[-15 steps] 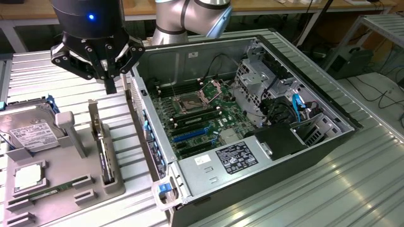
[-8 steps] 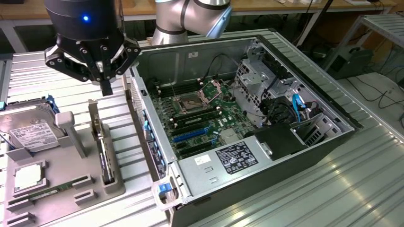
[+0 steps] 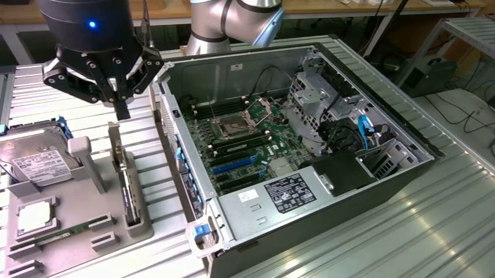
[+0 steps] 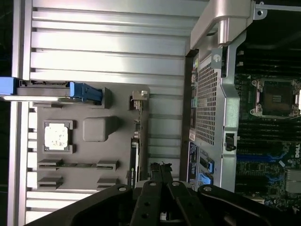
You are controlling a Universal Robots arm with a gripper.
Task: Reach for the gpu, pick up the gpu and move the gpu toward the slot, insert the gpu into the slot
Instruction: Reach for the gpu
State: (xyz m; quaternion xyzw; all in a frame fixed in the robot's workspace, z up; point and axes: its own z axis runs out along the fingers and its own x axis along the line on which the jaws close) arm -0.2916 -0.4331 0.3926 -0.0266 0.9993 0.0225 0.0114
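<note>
Shows the gripper [image 3: 122, 110] clenched on nothing, hovering near the gpu [image 3: 126, 191] standing on edge in its grey holder [image 3: 94, 223], the blue slot [image 3: 232, 166] empty, pickup and insertion not yet done.

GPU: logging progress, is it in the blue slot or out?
Out. The gpu stands on edge in the grey holder outside the case; the blue slot is empty.

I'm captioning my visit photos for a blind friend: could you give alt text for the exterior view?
A black robot gripper, fingers closed, hovers above the gpu, which stands on edge in a grey holder beside a hard drive. At the exterior view's right, an open computer case shows a green motherboard with the blue slot free.
</note>
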